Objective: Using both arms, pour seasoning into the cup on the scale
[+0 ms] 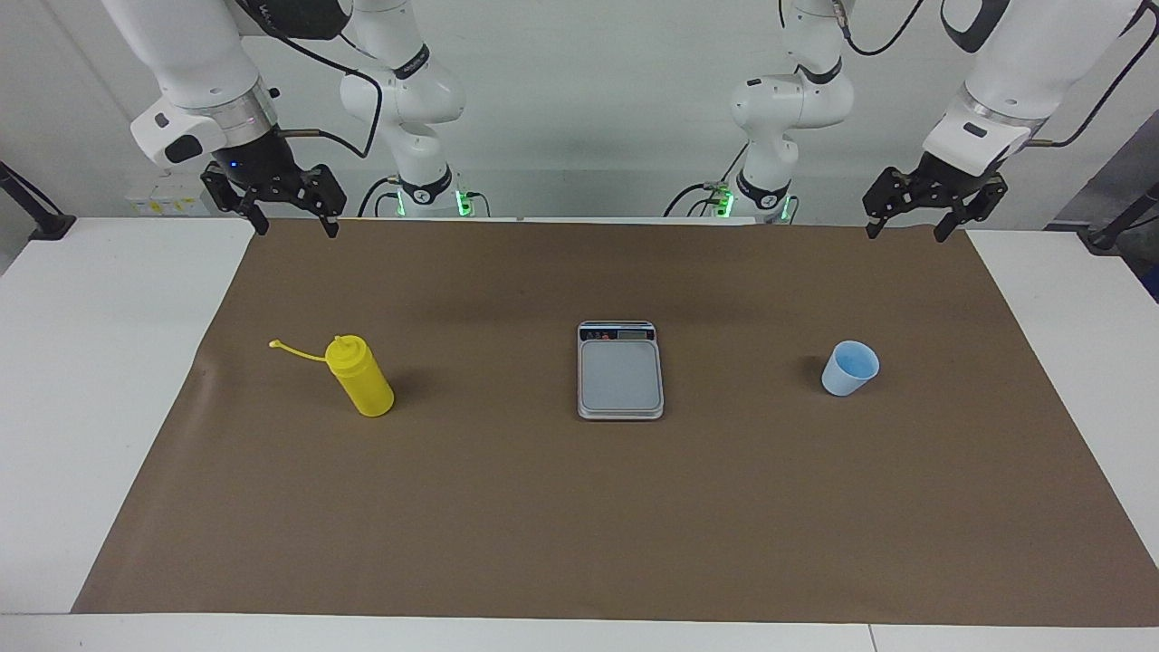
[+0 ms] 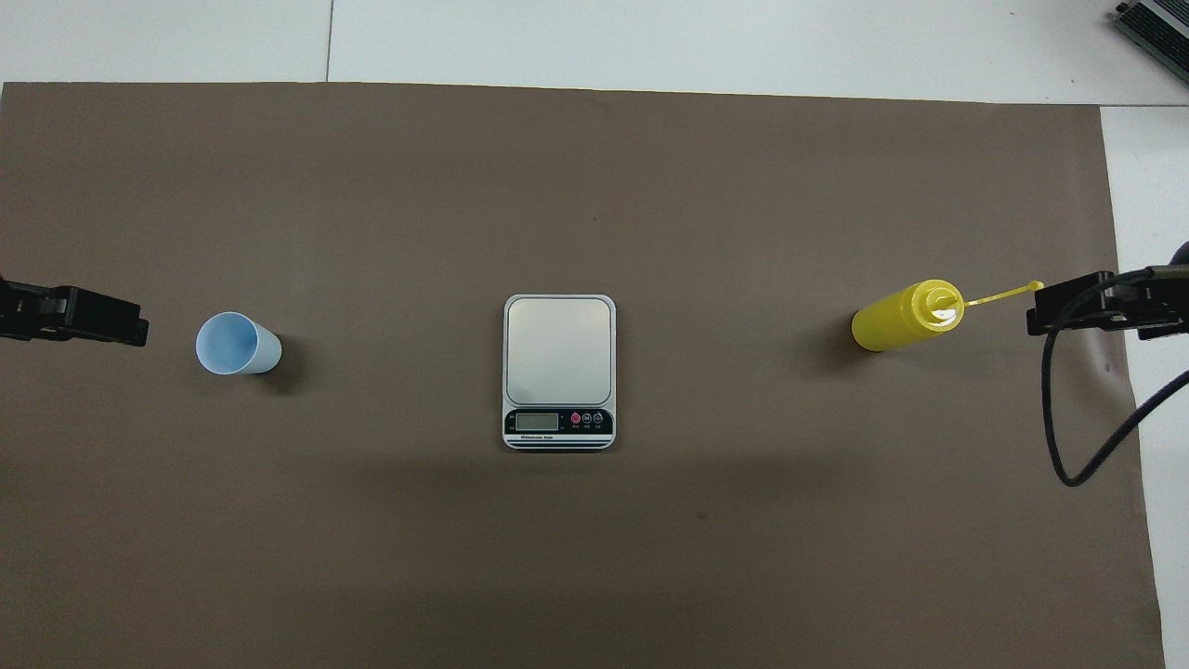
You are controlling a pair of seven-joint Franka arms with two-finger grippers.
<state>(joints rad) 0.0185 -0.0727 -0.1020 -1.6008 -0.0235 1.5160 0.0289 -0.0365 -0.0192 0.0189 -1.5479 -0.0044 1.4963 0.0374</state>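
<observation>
The silver-grey scale (image 1: 620, 371) (image 2: 558, 358) lies flat at the middle of the brown mat, its display strip at the end nearer the robots and its plate bare. The light blue cup (image 1: 849, 369) (image 2: 237, 343) stands upright on the mat toward the left arm's end. The yellow seasoning bottle (image 1: 360, 376) (image 2: 906, 316) stands upright toward the right arm's end, its cap strap sticking out sideways. My left gripper (image 1: 905, 233) (image 2: 121, 321) hangs open and empty high over the mat's left-arm end. My right gripper (image 1: 297, 226) (image 2: 1050, 311) hangs open and empty over the right-arm end.
A brown paper mat (image 1: 579, 525) covers most of the white table (image 1: 90, 362), with white margins at both ends. A black cable (image 2: 1077, 446) loops down from the right arm near the mat's edge.
</observation>
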